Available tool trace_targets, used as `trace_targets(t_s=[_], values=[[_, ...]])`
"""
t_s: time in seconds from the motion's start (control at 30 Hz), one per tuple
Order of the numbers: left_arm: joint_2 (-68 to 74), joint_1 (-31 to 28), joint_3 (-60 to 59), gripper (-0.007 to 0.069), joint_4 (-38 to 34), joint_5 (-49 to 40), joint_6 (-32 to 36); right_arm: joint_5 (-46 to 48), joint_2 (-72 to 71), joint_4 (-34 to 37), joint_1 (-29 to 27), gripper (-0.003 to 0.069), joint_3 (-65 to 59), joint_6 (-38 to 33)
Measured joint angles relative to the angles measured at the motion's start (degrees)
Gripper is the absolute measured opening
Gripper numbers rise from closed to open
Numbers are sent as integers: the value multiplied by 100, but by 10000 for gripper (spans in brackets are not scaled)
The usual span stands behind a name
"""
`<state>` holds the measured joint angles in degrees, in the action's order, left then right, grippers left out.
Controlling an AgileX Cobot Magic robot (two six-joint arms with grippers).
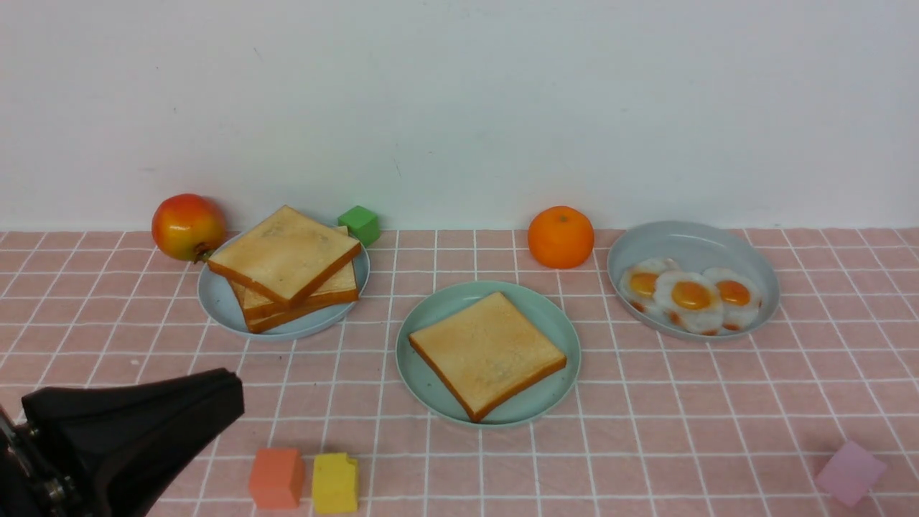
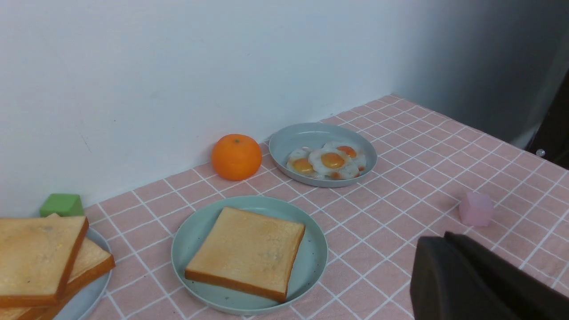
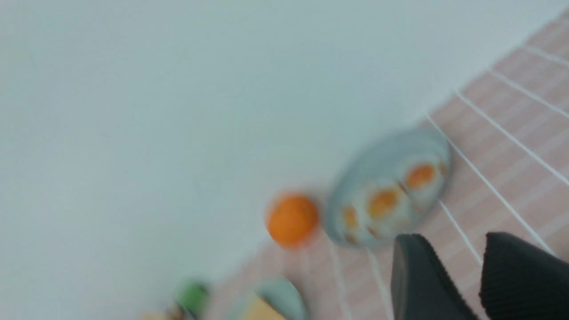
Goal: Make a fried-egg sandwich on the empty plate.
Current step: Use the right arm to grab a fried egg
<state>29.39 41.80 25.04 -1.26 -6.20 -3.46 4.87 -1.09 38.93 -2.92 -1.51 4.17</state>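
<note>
Toast (image 1: 488, 355): one slice, flat on plate (image 1: 495, 416)
Eggs (image 1: 691, 296): three, together in grey dish (image 1: 689, 240), right of orange (image 1: 561, 237)
Left end effector (image 1: 233, 391): clenched, above bench (image 1: 646, 459)
Right end effector (image 3: 460, 240): fingers parted, nothing between
Spare toast (image 1: 287, 251): stacked askew on blue plate (image 1: 215, 305)

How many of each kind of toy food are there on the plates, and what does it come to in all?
Toast slices: 3 at least, one on the mint plate and the rest stacked on the pale blue plate; the stack may hide more
Fried eggs: 3 at least, overlapping on the grey-blue dish
Total: 6 in sight
</note>
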Motion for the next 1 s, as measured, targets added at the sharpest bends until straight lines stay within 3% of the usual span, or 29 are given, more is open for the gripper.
trace_targets(t_s=[0.1,0.23,0.33,0.43,0.53,0.63,0.83,0.93,1.0], values=[[0,0,0,-13,50,6,0,266,109,408,4,242,366,-69],[0,0,0,-13,185,32,0,1517,1361,167,4,232,1707,-640],[0,0,0,-13,249,38,0,3210,3313,-721,4,180,3422,-1184],[0,0,0,-13,262,38,0,4362,4771,-1469,4,118,4630,-1265],[0,0,0,-13,268,22,0,4934,5876,-1961,99,55,5331,-1210],[0,0,0,-13,273,-4,0,5205,6999,-2483,632,11,6184,-964],[0,0,0,-13,280,-4,0,5393,8688,-3938,1744,27,7590,-106],[0,0,0,-13,280,-4,0,5619,9488,-4535,2007,69,8208,109],[-7,0,0,-13,280,-4,6,5803,10340,-4952,2184,146,8841,170]])
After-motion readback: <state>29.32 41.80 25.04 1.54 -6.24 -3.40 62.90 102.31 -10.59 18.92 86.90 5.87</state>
